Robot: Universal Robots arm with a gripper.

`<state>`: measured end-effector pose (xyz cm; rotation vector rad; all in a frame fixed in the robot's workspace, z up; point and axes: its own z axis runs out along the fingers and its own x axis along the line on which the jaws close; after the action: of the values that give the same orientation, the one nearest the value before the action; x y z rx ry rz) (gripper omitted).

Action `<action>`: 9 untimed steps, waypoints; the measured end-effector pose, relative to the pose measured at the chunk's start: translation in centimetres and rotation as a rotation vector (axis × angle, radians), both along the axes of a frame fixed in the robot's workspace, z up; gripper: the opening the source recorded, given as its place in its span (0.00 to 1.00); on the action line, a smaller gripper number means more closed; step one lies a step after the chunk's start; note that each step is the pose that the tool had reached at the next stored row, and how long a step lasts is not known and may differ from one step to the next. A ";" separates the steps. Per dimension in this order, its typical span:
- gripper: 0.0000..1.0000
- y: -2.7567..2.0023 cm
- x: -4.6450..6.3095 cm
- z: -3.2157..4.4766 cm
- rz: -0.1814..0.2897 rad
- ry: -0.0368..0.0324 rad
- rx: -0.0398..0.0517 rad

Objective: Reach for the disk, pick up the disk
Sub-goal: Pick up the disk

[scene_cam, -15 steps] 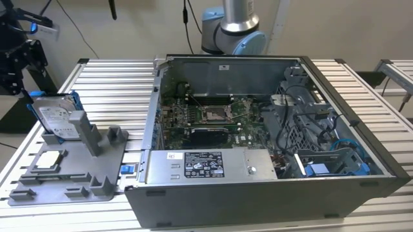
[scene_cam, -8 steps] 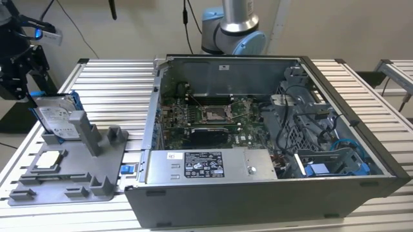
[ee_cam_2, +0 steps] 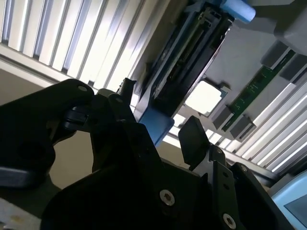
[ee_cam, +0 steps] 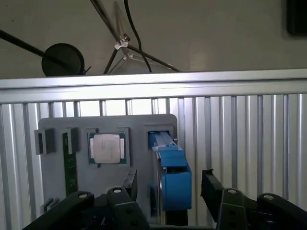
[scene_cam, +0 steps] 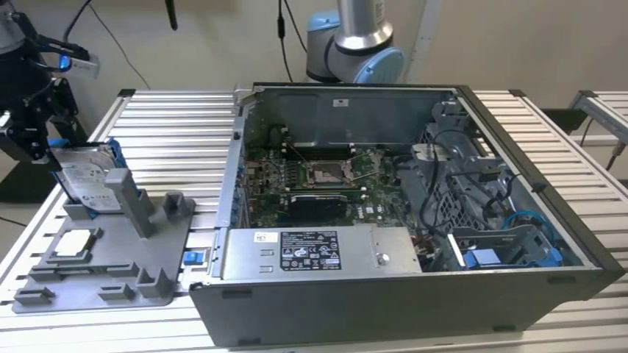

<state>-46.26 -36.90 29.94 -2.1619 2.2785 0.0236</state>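
Observation:
The disk stands on edge in a slot of the grey fixture at the exterior view's left, its silver face and white label showing inside a blue bracket. My gripper is right at the disk's upper end. In the first wrist view the blue bracket end of the disk sits between my two black fingers, with a small gap on each side. The second wrist view shows the disk edge-on, running away from the open gripper, which holds nothing.
A small square silver chip and a green memory stick lie in the same fixture. An open computer case with a grey power supply box takes up the slatted metal table's middle and right.

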 end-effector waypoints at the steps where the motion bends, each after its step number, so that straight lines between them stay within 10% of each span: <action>1: 1.00 -0.01 0.0 -0.18 0.001 -0.0001 0.0001; 9: 1.00 -0.02 0.0 -1.63 0.004 0.0000 0.0001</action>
<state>-46.25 -36.93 28.31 -2.1664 2.2741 0.0237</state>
